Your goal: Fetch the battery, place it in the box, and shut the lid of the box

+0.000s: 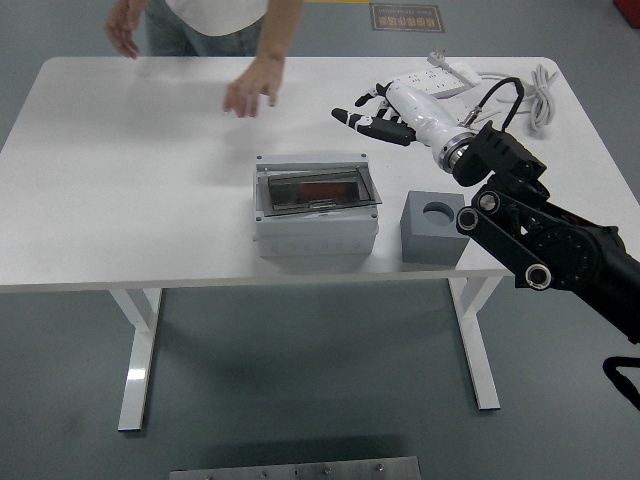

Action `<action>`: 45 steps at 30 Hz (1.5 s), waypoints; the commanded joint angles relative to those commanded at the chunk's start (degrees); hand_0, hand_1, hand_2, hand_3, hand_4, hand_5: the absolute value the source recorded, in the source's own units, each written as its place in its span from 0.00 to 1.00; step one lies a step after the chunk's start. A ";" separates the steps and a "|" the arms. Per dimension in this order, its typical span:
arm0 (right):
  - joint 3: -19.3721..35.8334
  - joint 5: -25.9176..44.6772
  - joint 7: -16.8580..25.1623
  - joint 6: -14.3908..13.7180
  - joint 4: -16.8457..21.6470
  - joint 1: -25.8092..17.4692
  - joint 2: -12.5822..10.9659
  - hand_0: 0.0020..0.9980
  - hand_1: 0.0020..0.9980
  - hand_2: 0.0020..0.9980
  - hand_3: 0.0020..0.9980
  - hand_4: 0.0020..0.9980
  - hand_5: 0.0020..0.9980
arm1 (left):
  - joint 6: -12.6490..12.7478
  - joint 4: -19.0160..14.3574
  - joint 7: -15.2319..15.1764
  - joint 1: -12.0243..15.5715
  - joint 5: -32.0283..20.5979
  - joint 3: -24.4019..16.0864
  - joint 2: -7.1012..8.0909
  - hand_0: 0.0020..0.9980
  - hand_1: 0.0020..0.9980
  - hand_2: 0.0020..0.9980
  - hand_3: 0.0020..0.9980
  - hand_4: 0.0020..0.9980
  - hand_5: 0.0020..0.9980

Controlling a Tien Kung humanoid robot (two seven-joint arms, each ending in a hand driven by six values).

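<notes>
The box (317, 208) sits lid-shut at the middle of the white table (120, 190), a grey block (432, 227) just right of it, and the right hand (385, 115) hovers beyond, fingers spread and empty.

Block (432, 227) just right of box (316, 213)

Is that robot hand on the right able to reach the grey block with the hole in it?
Probably yes. The right hand hovers open, holding nothing, above the table behind the grey block, which stands uncovered beside the box.
</notes>
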 joint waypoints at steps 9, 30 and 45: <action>17.65 0.98 5.36 1.10 9.86 -10.28 2.26 0.34 0.36 0.47 0.68 0.94 1.00 | 0.12 -0.08 -0.20 1.10 -1.18 0.60 -0.34 0.68 0.75 0.65 0.57 0.56 0.19; 39.15 33.12 30.32 -7.48 0.98 -17.92 6.15 0.50 0.50 0.56 0.68 0.90 1.00 | 0.22 -0.03 -0.68 1.28 -3.09 1.24 -0.21 0.68 0.75 0.64 0.57 0.56 0.19; 39.65 36.18 31.51 -7.42 0.82 -18.11 6.21 0.56 0.55 0.58 0.68 0.90 1.00 | 0.44 -0.07 -0.63 0.87 -2.86 0.71 0.91 0.68 0.75 0.64 0.57 0.56 0.19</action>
